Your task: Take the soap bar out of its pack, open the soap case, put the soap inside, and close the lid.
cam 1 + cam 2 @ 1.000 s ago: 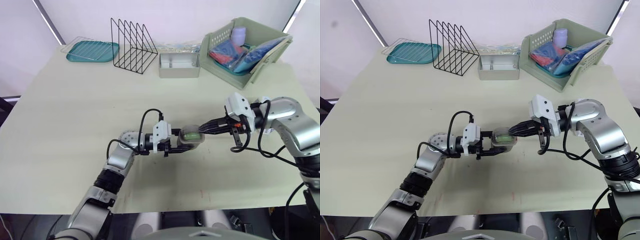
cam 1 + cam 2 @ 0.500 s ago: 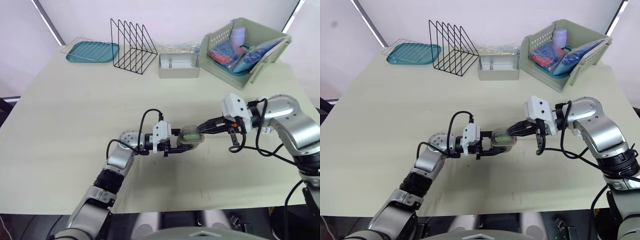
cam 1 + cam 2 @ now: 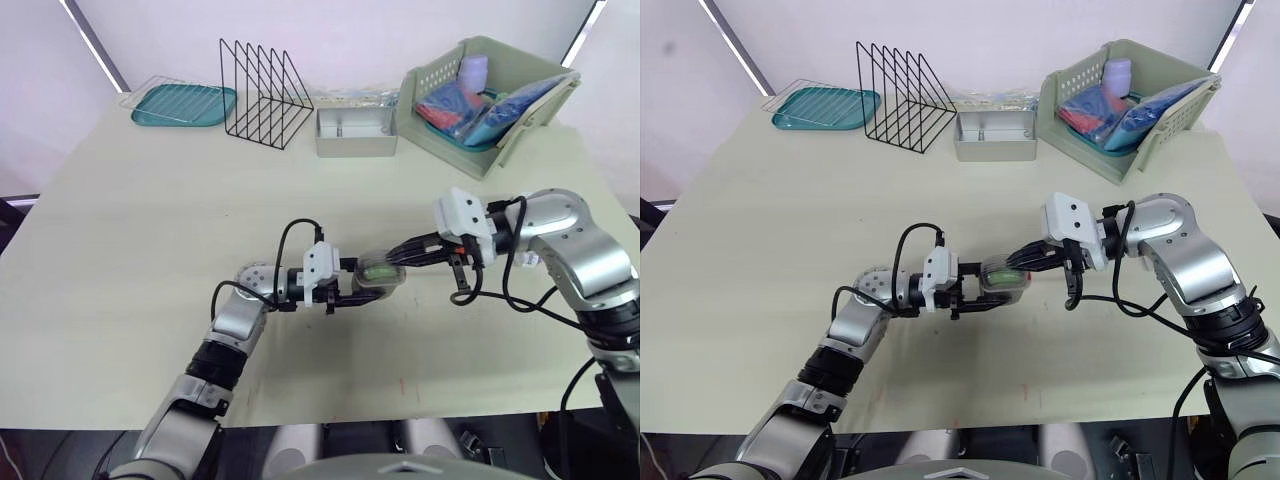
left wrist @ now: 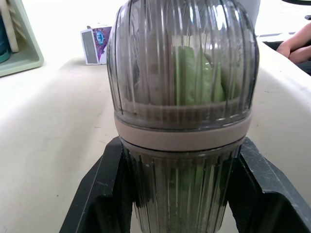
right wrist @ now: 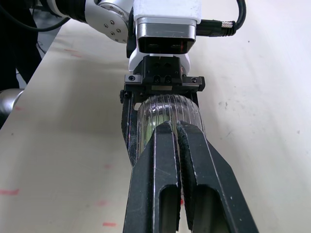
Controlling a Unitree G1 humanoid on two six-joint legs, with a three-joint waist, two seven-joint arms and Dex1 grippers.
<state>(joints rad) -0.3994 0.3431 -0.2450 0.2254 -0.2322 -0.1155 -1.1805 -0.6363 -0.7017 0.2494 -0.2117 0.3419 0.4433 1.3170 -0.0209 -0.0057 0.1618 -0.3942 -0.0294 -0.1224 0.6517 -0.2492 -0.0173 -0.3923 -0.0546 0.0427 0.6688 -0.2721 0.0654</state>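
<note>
the soap case (image 3: 378, 272), a clear ribbed shell with a pale band round its middle, sits just above the table (image 3: 150, 230) near the table's middle, and the green soap (image 4: 194, 73) shows through its wall. the lid looks seated on the band. the left pincer (image 3: 366, 287) pinches the case, one black finger (image 4: 104, 194) on each side of its lower half. the right pincer (image 5: 172, 131) comes at the case from the opposite side, its two fingers pressed together, and its tips lie on the case's upper shell and appear to touch it. far beyond the case, along the table's back edge, stand a black wire rack (image 3: 265, 78) and a grey metal box (image 3: 357, 132), the box almost straight behind the case. a teal tray (image 3: 182, 103) lies further to the left of the rack. back and to the right of the case sits a green basket (image 3: 520, 130) with blue and red packets. a small printed carton (image 4: 96, 44) lies on the table well apart from the case. a person's arm (image 4: 296, 46) rests past the table's edge.
</note>
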